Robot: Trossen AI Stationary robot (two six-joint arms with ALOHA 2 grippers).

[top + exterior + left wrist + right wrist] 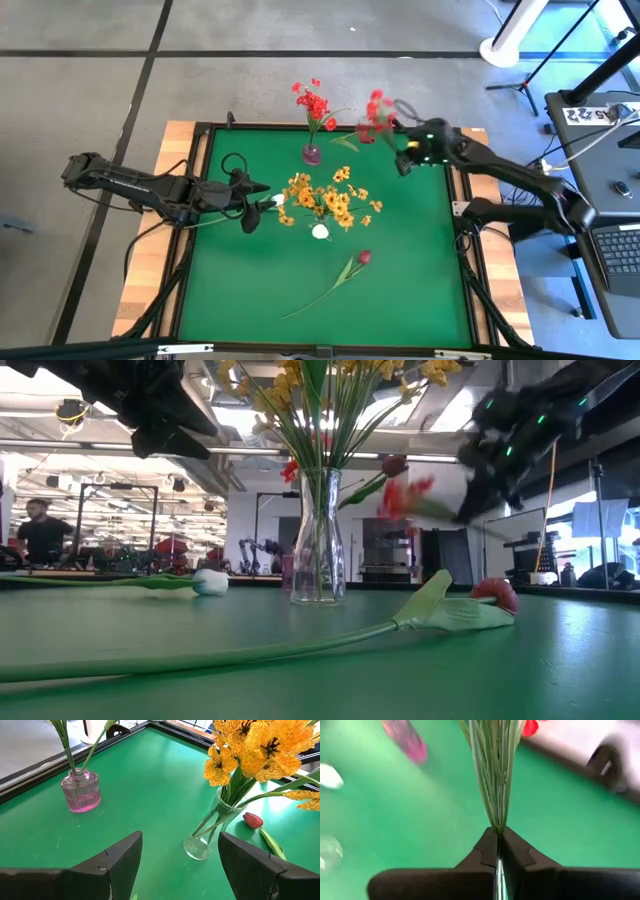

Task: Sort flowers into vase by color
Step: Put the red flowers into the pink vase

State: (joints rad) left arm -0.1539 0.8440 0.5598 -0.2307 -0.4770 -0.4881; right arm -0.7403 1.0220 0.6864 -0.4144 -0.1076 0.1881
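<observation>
The red spray (376, 112) is held in the air by the right gripper (408, 150), in the upper right part of the high view, near the far edge of the green table (400, 290). In the right wrist view the two dark fingers (487, 851) are clenched together on the thin green stalks (492, 765), which fan out upward from the pinch point.

A second bunch of red blossoms (314, 103) stands in a small pink vase (312, 154) at the upper middle of the high view. In the left wrist view this pink ribbed vase (80, 791) shows at the upper left. The yellow-orange sprays (325, 195) fill a clear glass vase (318, 540) at the center of the table; in the low view it stands upright in the middle of the frame.

A white tulip bud (320, 232) lies on the table to the left of the yellow bunch in the high view. A dark magenta tulip (364, 257) lies flat in the lower middle, its long stalk running toward the lower left.

The left gripper (262, 198) is at the left of the yellow bunch, above the table, with its fingers (117, 860) spread apart and grasping nothing.

In the low view a person (38, 532) shows far at the left, in the room behind.
</observation>
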